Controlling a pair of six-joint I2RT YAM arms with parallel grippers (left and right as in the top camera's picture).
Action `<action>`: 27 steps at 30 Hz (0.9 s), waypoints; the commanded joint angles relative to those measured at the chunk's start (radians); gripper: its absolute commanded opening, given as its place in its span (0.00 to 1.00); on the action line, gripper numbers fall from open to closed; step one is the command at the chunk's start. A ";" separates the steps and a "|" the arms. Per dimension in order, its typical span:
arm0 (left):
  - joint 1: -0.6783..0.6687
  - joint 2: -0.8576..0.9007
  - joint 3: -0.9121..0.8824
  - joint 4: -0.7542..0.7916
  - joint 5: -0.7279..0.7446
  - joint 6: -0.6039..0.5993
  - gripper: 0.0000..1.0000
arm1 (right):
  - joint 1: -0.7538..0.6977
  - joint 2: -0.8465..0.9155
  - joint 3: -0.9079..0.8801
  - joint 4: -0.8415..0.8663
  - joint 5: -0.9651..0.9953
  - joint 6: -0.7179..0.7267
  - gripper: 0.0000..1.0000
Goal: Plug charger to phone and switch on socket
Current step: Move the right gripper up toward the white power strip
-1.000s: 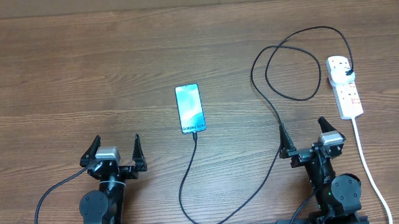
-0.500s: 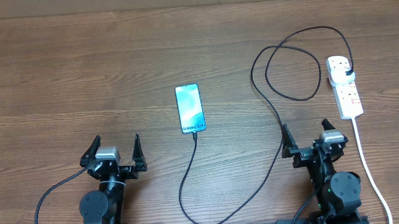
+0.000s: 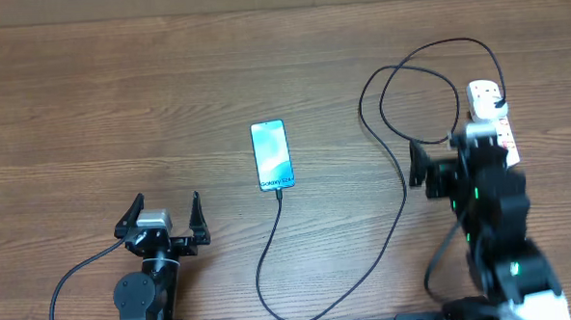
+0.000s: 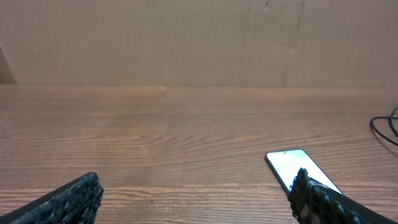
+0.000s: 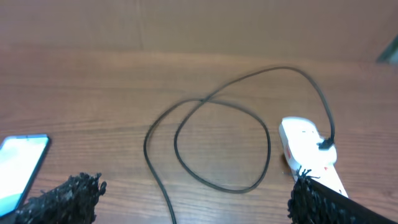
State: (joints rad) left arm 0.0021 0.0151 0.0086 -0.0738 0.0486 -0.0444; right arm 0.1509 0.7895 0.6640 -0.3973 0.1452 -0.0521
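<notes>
White elongated power strip [image 5: 297, 135] lies near the tabletop's [image 3: 118, 90] right edge. Its thin black charger cable [image 3: 404, 193] already reaches the slim blue-screened phone [image 3: 272, 156] mid-tabletop. Both arms' jaws gape wide. The right jaws should narrow before pressing a red switch [image 5: 303, 167] squarely.

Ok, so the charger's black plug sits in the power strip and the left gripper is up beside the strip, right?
Not quite: the overhead view shows the right gripper beside the power strip, open. The left gripper is open too, far off on the other side. The charger's black plug does sit in the strip.
</notes>
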 commanded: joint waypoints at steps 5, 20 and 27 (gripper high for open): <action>0.006 -0.011 -0.004 -0.002 -0.004 0.023 1.00 | -0.119 0.322 0.385 -0.126 0.011 0.090 1.00; 0.006 -0.011 -0.004 -0.002 -0.004 0.023 1.00 | -0.752 0.630 0.657 -0.225 -0.613 0.296 1.00; 0.006 -0.011 -0.004 -0.002 -0.005 0.023 1.00 | -0.826 0.751 0.661 -0.205 -0.821 0.291 1.00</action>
State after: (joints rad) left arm 0.0021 0.0151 0.0086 -0.0746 0.0486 -0.0444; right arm -0.6781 1.5162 1.2907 -0.6136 -0.5041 0.2356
